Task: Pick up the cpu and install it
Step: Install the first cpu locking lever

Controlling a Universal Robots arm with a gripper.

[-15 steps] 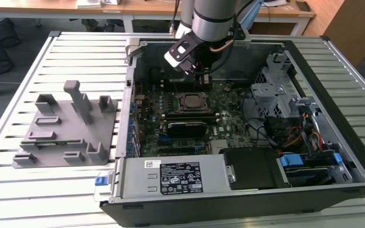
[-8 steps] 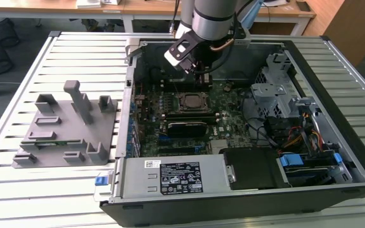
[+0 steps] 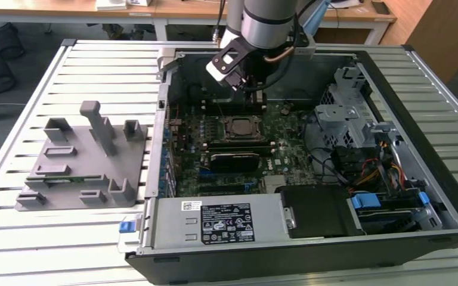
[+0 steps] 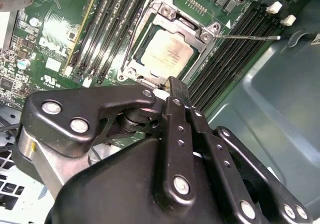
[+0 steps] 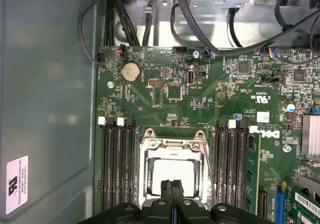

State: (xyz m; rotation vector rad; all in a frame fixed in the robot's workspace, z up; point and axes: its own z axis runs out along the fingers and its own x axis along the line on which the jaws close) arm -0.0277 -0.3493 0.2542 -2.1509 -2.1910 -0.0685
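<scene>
The cpu (image 4: 167, 52) is a silvery square chip lying flat in the socket on the green motherboard (image 3: 288, 128), framed by the socket's metal bracket (image 4: 150, 14). The cpu (image 5: 178, 173) gleams bright in the first wrist view, and the cpu (image 3: 237, 126) sits mid-board in the exterior view. My gripper (image 3: 255, 95) hangs a little above the board, just off the socket's edge. Its black fingers (image 4: 176, 92) are pressed together, shut and holding nothing. The fingertips (image 5: 168, 186) overlap the near edge of the socket.
Memory slots (image 5: 116, 159) flank the socket on both sides. A thin metal lever (image 4: 250, 36) sticks out beside it. The open case holds a power supply (image 3: 221, 223), a drive cage (image 3: 348, 113) and cables (image 3: 372, 173). A grey fixture (image 3: 86, 161) stands on the slatted table (image 3: 22, 238).
</scene>
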